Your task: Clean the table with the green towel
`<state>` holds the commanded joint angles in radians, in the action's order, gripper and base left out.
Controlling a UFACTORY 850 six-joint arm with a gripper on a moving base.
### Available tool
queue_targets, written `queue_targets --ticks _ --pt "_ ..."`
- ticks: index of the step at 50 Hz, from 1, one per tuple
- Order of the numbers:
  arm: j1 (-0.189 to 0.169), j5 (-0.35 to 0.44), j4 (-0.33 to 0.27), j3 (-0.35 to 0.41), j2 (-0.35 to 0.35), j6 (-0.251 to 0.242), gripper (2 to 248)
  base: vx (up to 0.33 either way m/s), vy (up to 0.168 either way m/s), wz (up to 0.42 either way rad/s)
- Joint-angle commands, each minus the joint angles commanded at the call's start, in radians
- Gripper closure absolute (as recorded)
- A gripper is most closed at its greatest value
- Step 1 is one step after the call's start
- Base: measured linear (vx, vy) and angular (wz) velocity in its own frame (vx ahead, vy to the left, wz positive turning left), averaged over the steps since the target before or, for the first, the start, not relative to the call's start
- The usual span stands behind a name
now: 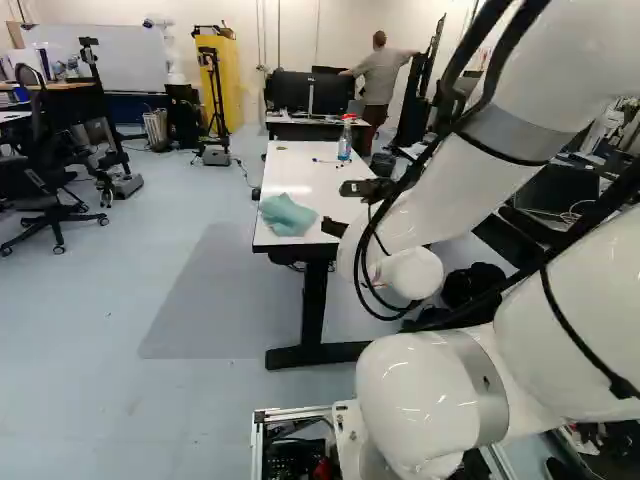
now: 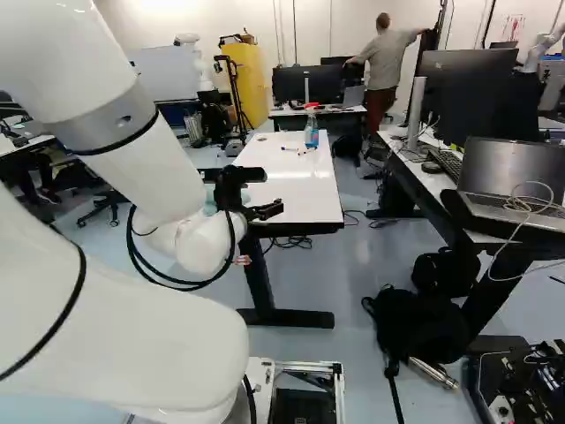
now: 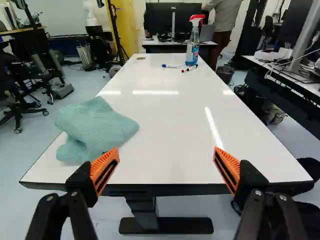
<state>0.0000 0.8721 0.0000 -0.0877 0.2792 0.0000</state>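
Green towel (image 3: 92, 129) lies bunched in a loose heap at the near left corner of the bench (image 3: 200, 150), a little behind the near edge, just ahead of my left orange pad, so it sits outside the gap, not between the pads. My jaws (image 3: 165, 170) are spread wide and grasp nothing, held level just off the near edge and aimed down the bench's length, which suits a reach toward that corner. Spray bottle (image 3: 193, 40) and markers (image 3: 179, 67) sit at the far end, well apart from the towel; the glossy top shows only glare, so I can't judge wiped or not.
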Motion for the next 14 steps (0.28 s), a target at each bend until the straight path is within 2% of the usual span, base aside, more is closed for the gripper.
queue_targets --ticks 14 --pt "0.000 0.001 0.000 0.000 0.000 0.000 3 0.000 0.000 0.000"
